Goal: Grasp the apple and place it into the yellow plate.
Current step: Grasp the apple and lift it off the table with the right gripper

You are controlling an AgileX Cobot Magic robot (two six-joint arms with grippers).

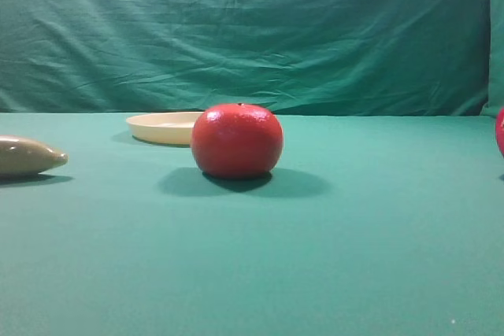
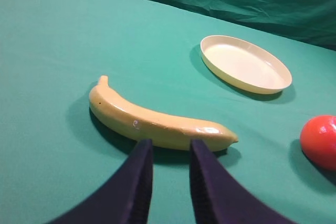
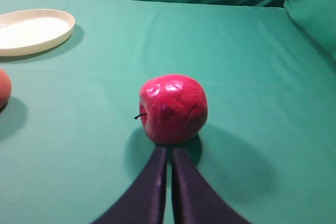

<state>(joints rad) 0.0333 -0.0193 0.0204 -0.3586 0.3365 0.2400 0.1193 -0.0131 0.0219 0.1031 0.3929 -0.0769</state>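
Note:
The apple, glossy magenta-red with a short stem on its left side, lies on the green cloth in the right wrist view. In the exterior view only its edge shows at the far right. My right gripper is shut and empty, its tips just in front of the apple's base. The yellow plate lies empty at the back left; it also shows in the left wrist view and the right wrist view. My left gripper is slightly open and empty, just in front of a banana.
A larger orange-red round fruit stands mid-table in front of the plate, between plate and apple; it also shows in the left wrist view. The banana's tip shows at the left edge. A green backdrop hangs behind the table.

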